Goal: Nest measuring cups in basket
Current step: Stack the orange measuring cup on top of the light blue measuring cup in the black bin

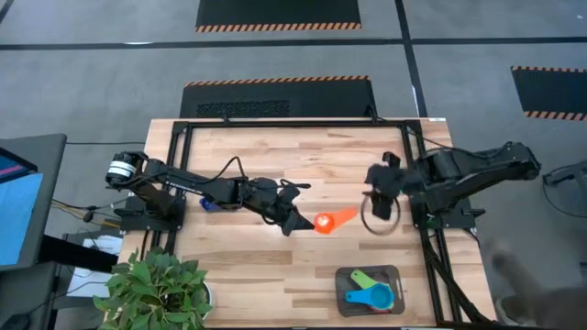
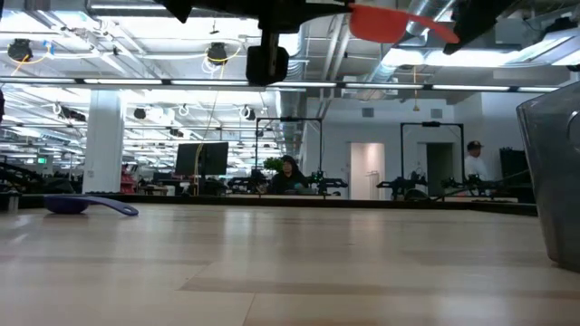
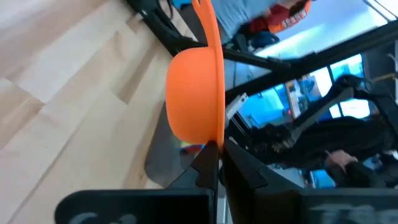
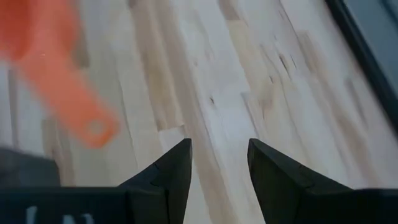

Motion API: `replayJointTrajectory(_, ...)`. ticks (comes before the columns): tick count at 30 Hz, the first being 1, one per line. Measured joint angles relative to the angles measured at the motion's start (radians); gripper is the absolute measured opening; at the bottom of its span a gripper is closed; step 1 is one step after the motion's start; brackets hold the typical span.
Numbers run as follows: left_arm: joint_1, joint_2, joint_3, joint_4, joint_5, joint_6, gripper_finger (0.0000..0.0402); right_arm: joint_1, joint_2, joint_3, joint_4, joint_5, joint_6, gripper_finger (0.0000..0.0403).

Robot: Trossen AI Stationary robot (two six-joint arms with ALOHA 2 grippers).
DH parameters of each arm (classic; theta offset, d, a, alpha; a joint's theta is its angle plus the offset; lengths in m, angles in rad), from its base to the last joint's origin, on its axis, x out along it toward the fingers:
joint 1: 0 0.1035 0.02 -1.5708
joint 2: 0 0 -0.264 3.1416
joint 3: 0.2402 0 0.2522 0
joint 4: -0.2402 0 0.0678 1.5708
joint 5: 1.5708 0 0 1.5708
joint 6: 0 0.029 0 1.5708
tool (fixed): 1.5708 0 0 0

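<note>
The orange measuring cup (image 1: 326,222) hangs above the middle of the table in my left gripper (image 1: 300,220), its handle (image 1: 344,214) pointing toward my right gripper (image 1: 381,203). That gripper is open and hovers just beyond the handle's end (image 4: 93,127), touching nothing. In the low view the orange cup (image 2: 399,23) is high above the wood. A blue cup (image 1: 209,203) lies on the table under the left arm, its bowl and handle on the wood (image 2: 82,206). The dark grey basket (image 1: 394,273) sits near the table's near right edge and holds green, blue and other cups. My left gripper (image 3: 214,152) is shut on the orange cup's rim (image 3: 214,140), on the side opposite the handle (image 3: 208,25). The rim is pinched between the two fingers, one on the bowl's outer wall (image 3: 193,93) and one on its open side. The cup is lifted clear of the table.
A potted plant (image 1: 156,284) stands at the near left corner. A black frame (image 1: 303,124) runs round the table's edges. Bare wood lies between the grippers and the basket (image 2: 557,181). People and workstations show in the room beyond the table.
</note>
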Motion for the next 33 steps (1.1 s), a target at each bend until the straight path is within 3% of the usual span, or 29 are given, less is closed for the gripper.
replayJointTrajectory(10, 0.004, 0.000, 0.000, 0.000, -0.042, -0.049, 0.0000, 0.297, 0.060, 0.000, 0.036, 0.321, -0.106, 0.0160)
replayJointTrajectory(17, 0.007, 0.000, 0.000, 0.039, -0.043, -0.066, 0.0000, 0.347, 0.158, 0.000, 0.107, 0.330, -0.269, 0.0142)
replayJointTrajectory(22, 0.008, 0.000, 0.000, 0.031, -0.043, -0.069, 0.0000, 0.331, 0.207, 0.012, 0.101, 0.332, -0.283, 0.0141)
replayJointTrajectory(29, 0.008, 0.000, 0.000, 0.003, -0.035, -0.076, 0.0000, 0.322, 0.200, 0.086, 0.131, 0.329, -0.312, 0.0173)
replayJointTrajectory(33, 0.008, 0.000, 0.000, 0.003, -0.034, -0.077, 0.0000, 0.301, 0.197, 0.098, 0.128, 0.262, -0.300, 0.0209)
